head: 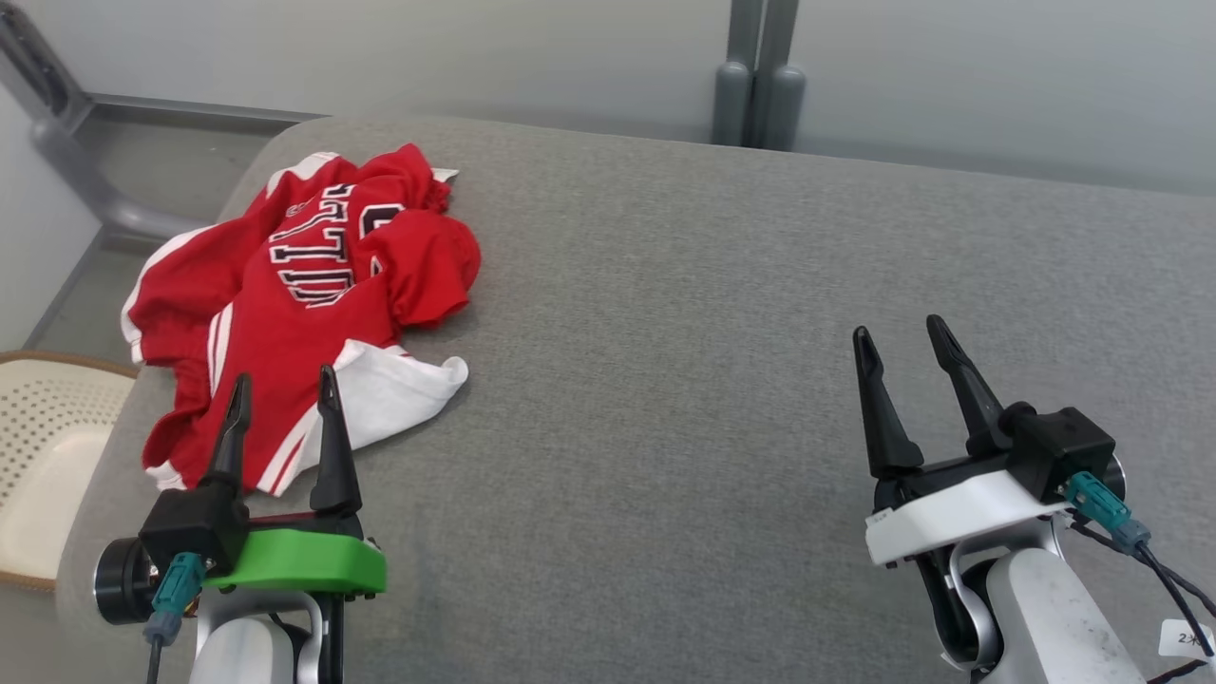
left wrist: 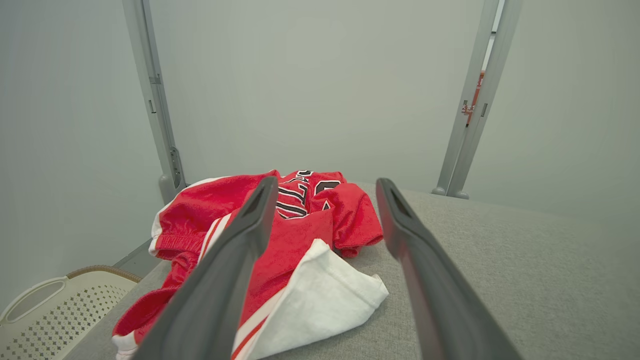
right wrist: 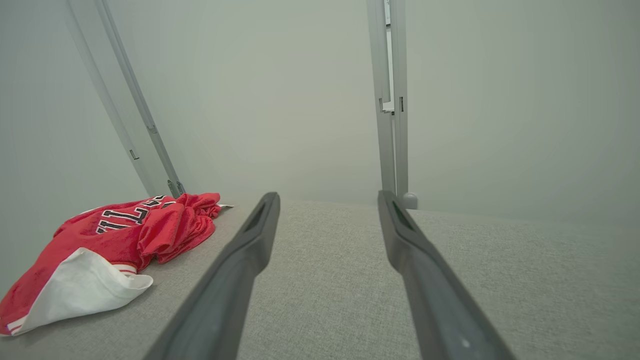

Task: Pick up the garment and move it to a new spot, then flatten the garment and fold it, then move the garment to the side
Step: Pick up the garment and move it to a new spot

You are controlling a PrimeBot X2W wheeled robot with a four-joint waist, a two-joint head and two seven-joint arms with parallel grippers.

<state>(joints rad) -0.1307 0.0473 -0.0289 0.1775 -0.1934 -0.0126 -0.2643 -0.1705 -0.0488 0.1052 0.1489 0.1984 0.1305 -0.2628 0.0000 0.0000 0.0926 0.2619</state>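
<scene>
Garment, red with white trim, is found crumpled at the left of the head view. At lower left the left gripper is held spread, its tips seen over the garment's near edge. At lower right the right gripper is held spread above bare grey cushion. A perforated basket is noted at the left edge, and grey posts at the top.

Green-based left pincer, white-based right pincer
</scene>
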